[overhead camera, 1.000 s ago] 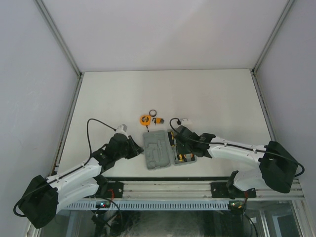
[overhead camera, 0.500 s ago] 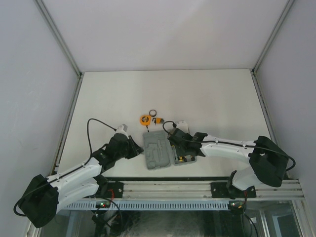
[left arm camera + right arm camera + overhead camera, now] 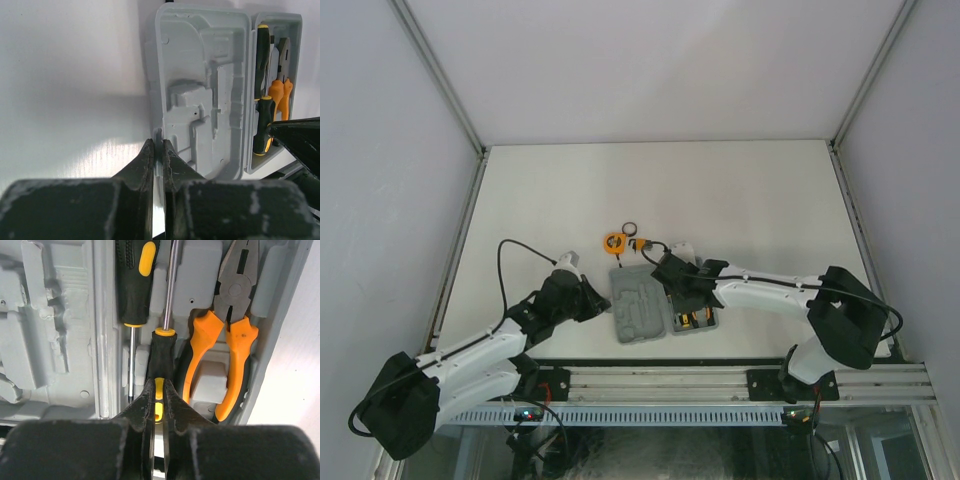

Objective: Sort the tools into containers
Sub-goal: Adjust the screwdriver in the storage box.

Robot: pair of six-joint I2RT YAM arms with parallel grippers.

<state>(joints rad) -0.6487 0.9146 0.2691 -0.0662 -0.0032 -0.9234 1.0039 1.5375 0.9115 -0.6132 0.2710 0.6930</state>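
Right wrist: my right pincer [image 3: 159,387] sits closed tight over the screwdriver [image 3: 162,355] handle; a slip could pop it from the case [image 3: 60,315].

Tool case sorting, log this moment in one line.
left gripper: shut on tool case rim | right gripper: shut, tips over screwdriver handle | pliers: in case | tape measure: outside

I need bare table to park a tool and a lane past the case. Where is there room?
Bare table lies behind the black ring up to the far edge, and left of the tape measure. Crowded: the hex key set, the tool case, the left gripper on its left rim, the right gripper over the screwdrivers.
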